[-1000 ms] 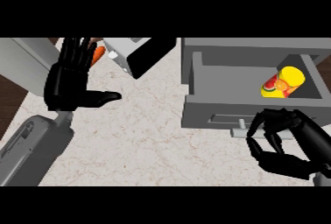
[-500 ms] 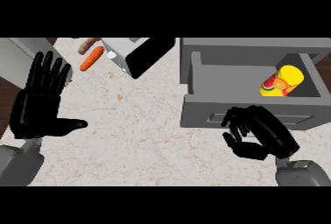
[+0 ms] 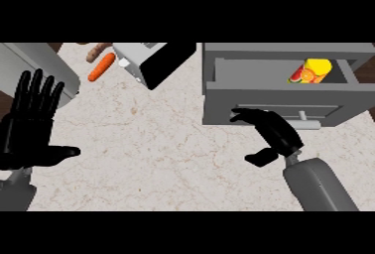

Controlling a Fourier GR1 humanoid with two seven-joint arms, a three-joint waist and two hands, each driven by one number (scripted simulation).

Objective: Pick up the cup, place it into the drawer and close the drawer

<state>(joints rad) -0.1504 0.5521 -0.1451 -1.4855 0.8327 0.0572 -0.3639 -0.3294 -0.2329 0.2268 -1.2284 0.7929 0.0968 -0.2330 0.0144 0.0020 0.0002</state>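
Observation:
A yellow cup (image 3: 312, 71) with a fruit print lies inside the open grey drawer (image 3: 219, 74) at the upper right. My right hand (image 3: 273, 131) is at the drawer's front panel, fingers bent against the panel by the bar handle (image 3: 311, 122), thumb hanging below; it holds nothing. At the left edge my left hand (image 3: 29, 126) rests open with fingers straight up and thumb out to the side, far from the drawer.
An orange carrot (image 3: 101, 67) and a brownish item (image 3: 95, 51) lie at the top left beside a white box with a black panel (image 3: 155, 64). A grey appliance (image 3: 29, 64) stands at the far left. The speckled counter (image 3: 161, 158) spreads between the hands.
My right hand has moved up and left from below the drawer to its front panel. The left hand has shifted left and down, staying open. The cup has stayed in the drawer.

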